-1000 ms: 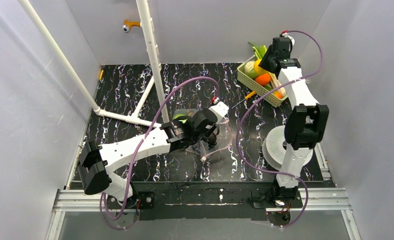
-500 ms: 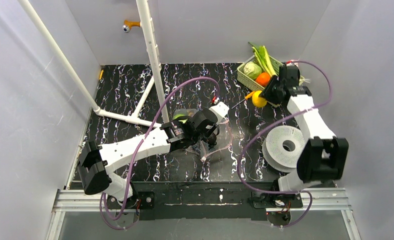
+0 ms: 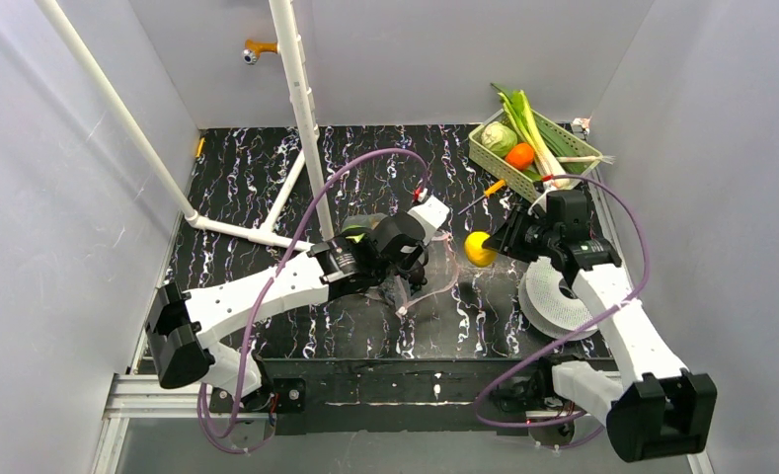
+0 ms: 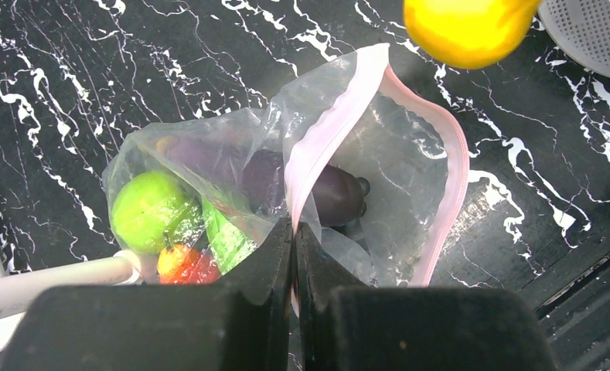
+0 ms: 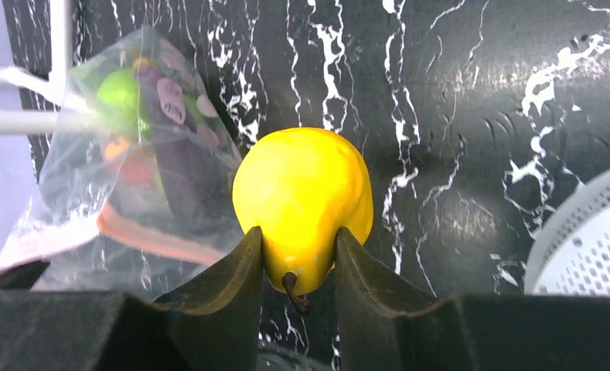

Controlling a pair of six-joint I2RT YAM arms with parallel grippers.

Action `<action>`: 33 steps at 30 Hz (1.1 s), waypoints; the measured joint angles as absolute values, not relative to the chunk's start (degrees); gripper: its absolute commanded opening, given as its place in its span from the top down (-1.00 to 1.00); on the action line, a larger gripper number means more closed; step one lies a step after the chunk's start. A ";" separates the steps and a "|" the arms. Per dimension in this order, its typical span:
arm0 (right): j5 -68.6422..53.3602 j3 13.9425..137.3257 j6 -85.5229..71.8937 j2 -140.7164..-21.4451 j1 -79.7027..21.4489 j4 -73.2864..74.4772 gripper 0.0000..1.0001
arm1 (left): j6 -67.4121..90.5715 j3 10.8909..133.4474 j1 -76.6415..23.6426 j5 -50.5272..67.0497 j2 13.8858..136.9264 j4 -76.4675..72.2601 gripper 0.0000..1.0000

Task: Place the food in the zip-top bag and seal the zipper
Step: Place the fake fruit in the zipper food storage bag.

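Now that right hand (image 5: 298,239), clamped on yellow piece (image 5: 301,185), is off basket (image 3: 504,178) beside zip-top bag (image 4: 410,154), left hand (image 4: 294,232) pinching zipper (image 4: 327,131), drop-in's next.

A green basket (image 3: 480,150) in the far right corner of the black surface (image 3: 247,168) holds a cabbage (image 3: 501,137) and a leek (image 3: 535,130). A white holey disc (image 3: 543,298) lies nearer.

Black marbled table (image 3: 247,168); on it zip-top bag (image 4: 398,158); green basket (image 3: 481,156); white perforated disc (image 3: 546,296); white pipe frame (image 3: 242,229)
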State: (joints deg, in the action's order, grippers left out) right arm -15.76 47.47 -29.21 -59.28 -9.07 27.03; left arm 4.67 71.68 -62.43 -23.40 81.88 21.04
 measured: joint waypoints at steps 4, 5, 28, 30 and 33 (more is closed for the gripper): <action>-14.86 52.13 -27.29 -54.27 -9.52 33.07 0.97 | 4.67 71.72 -62.43 -23.57 81.19 21.04 1.00; -15.22 53.54 -26.94 -53.08 -9.56 33.77 0.97 | 4.67 71.72 -62.43 -23.68 80.97 20.99 1.00; -9.70 51.64 -30.34 -61.52 -41.17 19.49 0.97 | 4.69 70.75 -62.43 -25.60 77.85 19.23 1.00; -6.19 51.83 -31.41 -62.15 -41.54 17.98 0.97 | 4.69 70.62 -62.45 -25.58 77.72 19.22 1.00; -1.90 51.81 -32.83 -62.87 -41.71 15.29 0.97 | 4.69 70.36 -62.43 -25.58 77.30 19.00 1.00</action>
State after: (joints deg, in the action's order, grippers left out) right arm -1.90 51.81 -32.83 -62.87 -41.71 15.29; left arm 4.69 70.36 -62.43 -25.58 77.30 19.00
